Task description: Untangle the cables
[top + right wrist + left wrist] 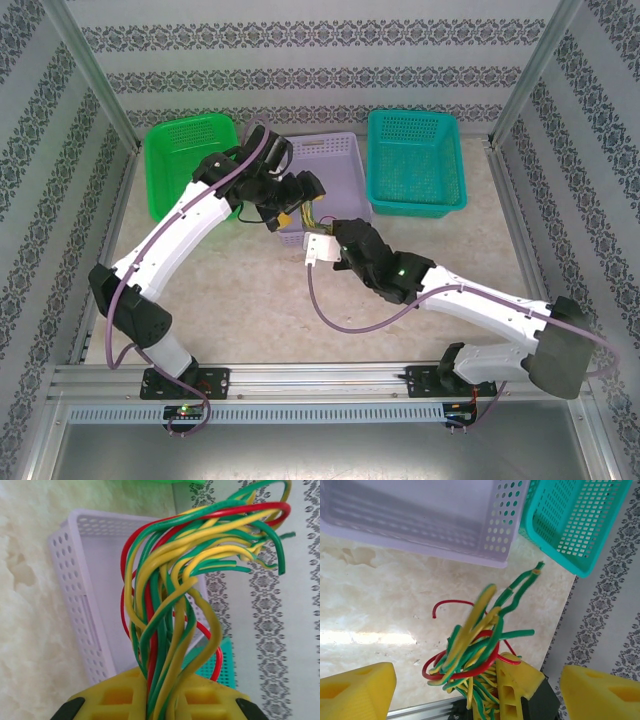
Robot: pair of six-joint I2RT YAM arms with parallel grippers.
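The cables (170, 580) are a tangled bundle of yellow, green and red wires. My right gripper (160, 687) is shut on the bundle's lower end, and the loose ends fan out above its yellow fingers. In the left wrist view the cables (475, 650) hang in the gap of my left gripper (477, 675). Its yellow fingers (355, 695) stand wide apart and touch no wire there. From above, my left gripper (288, 210) and my right gripper (312, 234) meet at the cables (311, 216), over the front part of the lilac basket.
Three baskets stand in a row at the back: a green basket (160, 180), a lilac basket (350, 145) and a teal basket (455, 170). The lilac basket's wall (445, 535) lies close beyond the cables. Bare marble tabletop (230, 300) stretches in front of the arms.
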